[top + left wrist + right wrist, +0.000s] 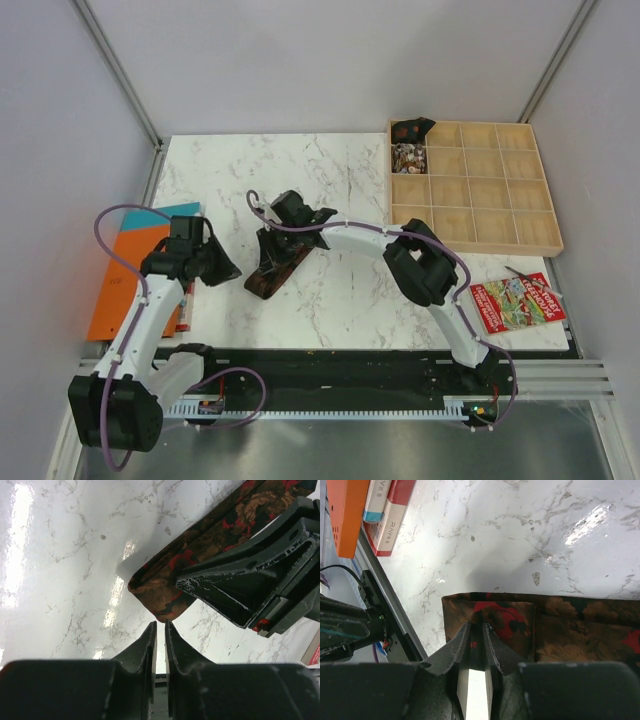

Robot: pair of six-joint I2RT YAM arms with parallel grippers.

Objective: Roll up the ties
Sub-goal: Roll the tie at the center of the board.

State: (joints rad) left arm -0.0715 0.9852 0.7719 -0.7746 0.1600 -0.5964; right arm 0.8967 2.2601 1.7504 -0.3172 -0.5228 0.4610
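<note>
Marble tabletop (340, 170): glossy and white-veined. The wooden compartment tray (480, 195) at its far right is the landmark for everything below.
Tie (270, 272): dark brown with red and tan flowers. It lies on the marble well left of the tray and nearer than the tray's near wall, slanting, with its doubled-over end pointing away from the tray.
Right gripper (475, 626): the fingers are drawn close with only a slit between them. The tips rest on the doubled fabric at the tie's far-from-tray end; whether a layer is nipped cannot be told.
Left gripper (160, 624): the fingers are almost pressed together with nothing between them. It sits raised over the marble just past that same end, on the side away from the tray, apart from the cloth.
Step in hand: probably starting the first turn of the roll at the doubled end.
Doing it well: keep the first turn tight and square to the tie's long edges. One gripper should pin the fold while the other tucks the rounded edge over, then the roll should work along the length toward the tray with light downward pressure.
Handling: soft cloth on slick marble is likely to slide or skew sideways.
Risk: both grippers crowd one small end, so contact between them is possible.
Tray contents: a dark bundle (410, 128) and a mixed-colour bundle (408, 157) sit in the far-left compartments, too small to identify.
</note>
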